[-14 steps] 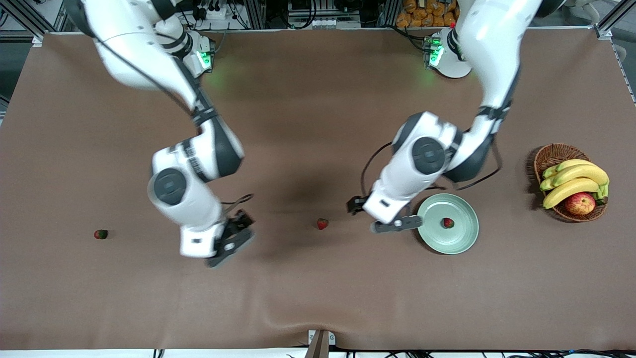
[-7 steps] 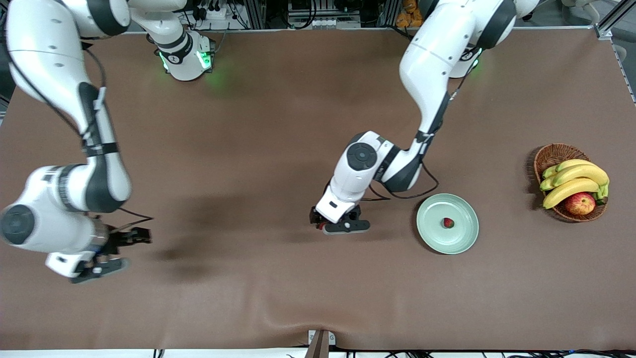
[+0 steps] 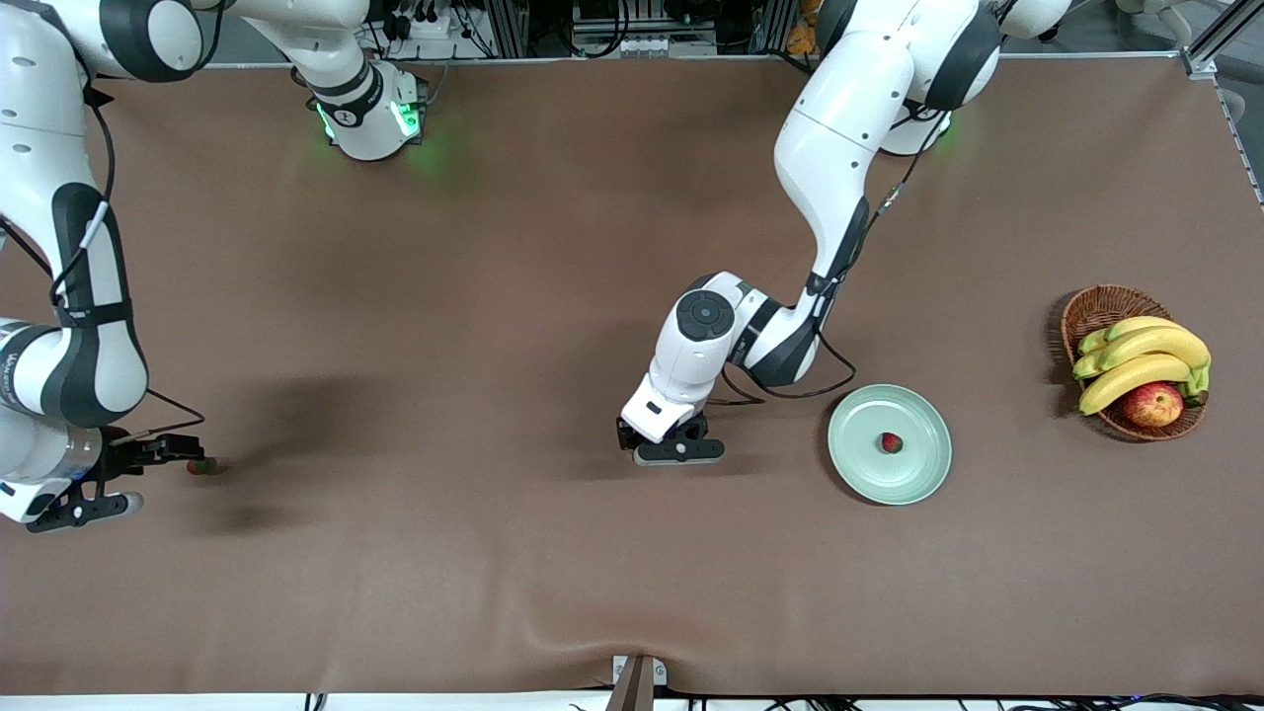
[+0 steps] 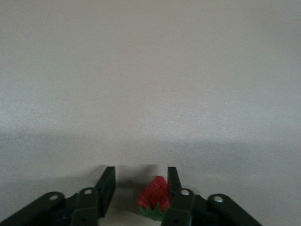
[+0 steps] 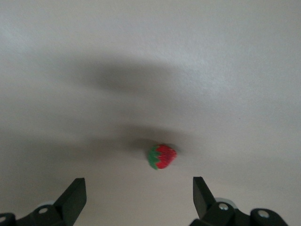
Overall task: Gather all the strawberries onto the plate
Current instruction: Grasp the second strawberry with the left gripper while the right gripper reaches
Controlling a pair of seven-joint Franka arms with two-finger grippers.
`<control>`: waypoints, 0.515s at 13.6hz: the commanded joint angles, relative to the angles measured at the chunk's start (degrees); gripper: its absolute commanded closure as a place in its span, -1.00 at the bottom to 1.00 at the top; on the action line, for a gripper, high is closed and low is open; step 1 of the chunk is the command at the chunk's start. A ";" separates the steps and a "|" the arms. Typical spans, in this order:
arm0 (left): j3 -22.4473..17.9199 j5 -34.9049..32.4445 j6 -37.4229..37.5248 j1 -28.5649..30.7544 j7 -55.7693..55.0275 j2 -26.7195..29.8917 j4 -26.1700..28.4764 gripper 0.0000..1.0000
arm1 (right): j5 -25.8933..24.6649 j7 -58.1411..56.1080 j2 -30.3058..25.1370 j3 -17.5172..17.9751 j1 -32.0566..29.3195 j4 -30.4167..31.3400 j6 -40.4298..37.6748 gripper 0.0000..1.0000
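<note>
The pale mint-green plate (image 3: 857, 476) lies toward the left arm's end of the table, with one strawberry (image 3: 891, 442) in it. My left gripper (image 3: 673, 446) is low on the table beside the plate and hides a second strawberry in the front view. In the left wrist view that strawberry (image 4: 155, 197) sits between the open fingers of my left gripper (image 4: 141, 173), against one finger and apart from the other. A third strawberry (image 3: 201, 466) lies near the right arm's end. My right gripper (image 3: 128, 484) is beside it, and the right wrist view shows its fingers (image 5: 75, 193) wide open with the berry (image 5: 162, 157) just ahead of them.
A brown wicker basket (image 3: 1096, 306) with bananas (image 3: 1136, 360) and a red-yellow apple (image 3: 1152, 404) stands at the left arm's end, past the plate. The brown table has a small bracket at its front edge (image 3: 592, 647).
My left gripper moved from the plate's rim to the middle strawberry and came down around it. My right arm swung out toward its end of the table, up to the third strawberry.
</note>
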State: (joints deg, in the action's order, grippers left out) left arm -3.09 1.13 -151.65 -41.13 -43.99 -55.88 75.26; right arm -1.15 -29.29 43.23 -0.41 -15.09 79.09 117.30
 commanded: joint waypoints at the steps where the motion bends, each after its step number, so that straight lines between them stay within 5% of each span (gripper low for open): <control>1: -1.04 -1.22 -1.19 -0.88 -1.09 -1.60 -1.78 -0.02 | -1.39 -4.09 2.55 1.37 -1.52 0.71 5.54 -1.00; 7: -0.78 -1.14 -2.33 -1.66 -1.53 -1.95 -1.87 -0.03 | -0.78 -10.00 3.70 1.37 -3.10 7.56 14.96 -1.00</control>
State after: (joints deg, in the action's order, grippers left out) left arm -3.18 1.13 -152.61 -41.71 -44.00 -56.19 75.22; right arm -1.26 -37.92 47.54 -0.39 -16.13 83.34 129.21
